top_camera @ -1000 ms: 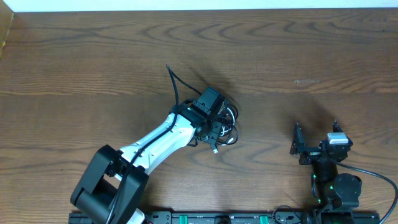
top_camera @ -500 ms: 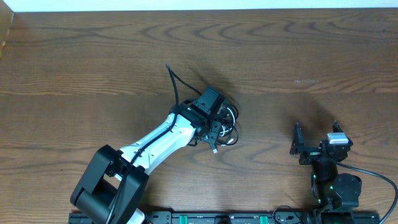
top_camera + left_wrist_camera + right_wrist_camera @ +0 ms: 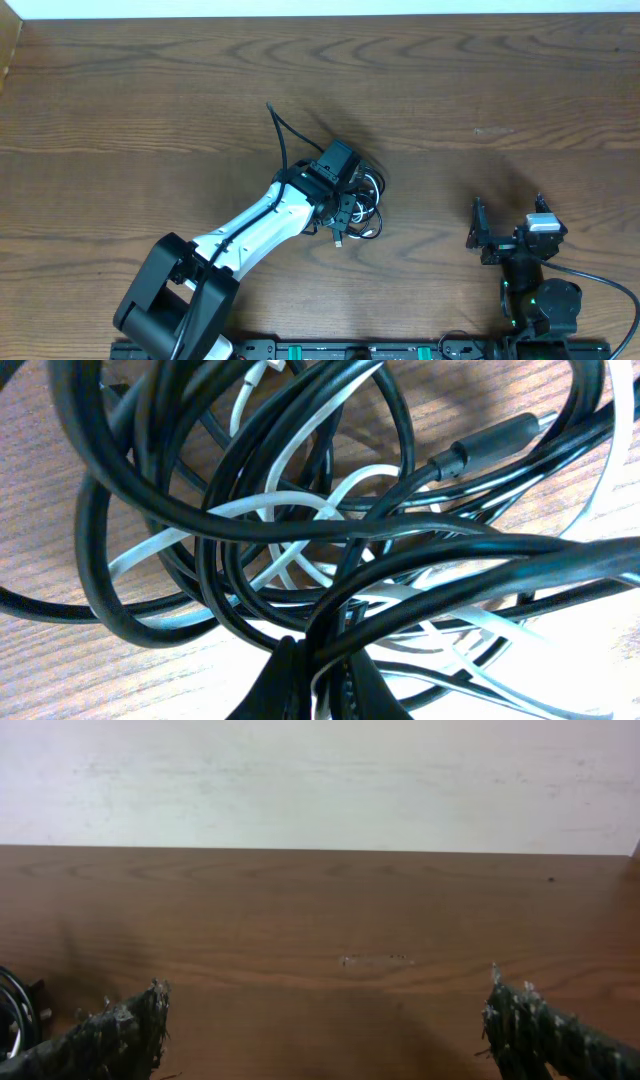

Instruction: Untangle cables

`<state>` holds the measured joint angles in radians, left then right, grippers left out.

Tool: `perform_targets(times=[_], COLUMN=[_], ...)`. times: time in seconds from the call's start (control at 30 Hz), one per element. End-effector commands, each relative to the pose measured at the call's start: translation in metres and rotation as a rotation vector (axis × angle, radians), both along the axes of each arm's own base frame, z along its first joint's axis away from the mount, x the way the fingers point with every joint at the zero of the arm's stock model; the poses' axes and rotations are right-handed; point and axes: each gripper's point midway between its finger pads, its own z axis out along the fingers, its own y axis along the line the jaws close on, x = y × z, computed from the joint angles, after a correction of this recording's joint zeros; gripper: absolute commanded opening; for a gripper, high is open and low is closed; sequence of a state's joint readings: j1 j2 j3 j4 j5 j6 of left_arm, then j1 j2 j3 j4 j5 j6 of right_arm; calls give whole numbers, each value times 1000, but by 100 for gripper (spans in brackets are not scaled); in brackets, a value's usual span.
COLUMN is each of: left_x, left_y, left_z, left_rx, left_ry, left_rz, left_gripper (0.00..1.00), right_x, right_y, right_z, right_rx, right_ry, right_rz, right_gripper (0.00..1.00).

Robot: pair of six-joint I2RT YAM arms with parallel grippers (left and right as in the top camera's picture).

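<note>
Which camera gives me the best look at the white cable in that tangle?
Left wrist: the white cable shows up close, threading between black loops. Overhead shows only a small dark bundle by the left arm, white barely visible. Right wrist catches just a sliver at its left edge.

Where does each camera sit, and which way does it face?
Overhead: above the table, looking down; both arms, left gripper in the cables, right gripper apart.
Left wrist: on the left arm, close over the cables; shut fingertips at bottom.
Right wrist: low, facing across the table toward the wall; open fingers in both corners.
Shared: overhead and left wrist both show the cables.
</note>
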<state>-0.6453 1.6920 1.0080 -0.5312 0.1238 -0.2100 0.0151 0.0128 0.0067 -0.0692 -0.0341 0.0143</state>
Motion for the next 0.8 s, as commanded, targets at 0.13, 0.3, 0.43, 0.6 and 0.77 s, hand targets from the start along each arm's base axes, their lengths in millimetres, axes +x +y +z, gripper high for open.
perform_targets(times=[0.13,0.3,0.43,0.6,0.77], left_x=[5,9,13,17,15], left_y=[-1,-4,-1,7,8], left_z=[24,60,89,116,131], left_rx=[-31,-87,-112,-118,-131], left_ry=[-61,-157,-250,-346,-391], left_rz=[1,-30,-40,-26,-57], left_gripper=[7,7,8,7,8], right_x=[0,0,0,0,0], right_y=[-2,-2,-2,-2,-2], right_z=[0,0,0,0,0], right_rx=[7,7,7,7,7], right_ry=[0,0,0,0,0], right_rz=[-5,-5,-5,-5,-5], right_gripper=[99,99,99,99,99])
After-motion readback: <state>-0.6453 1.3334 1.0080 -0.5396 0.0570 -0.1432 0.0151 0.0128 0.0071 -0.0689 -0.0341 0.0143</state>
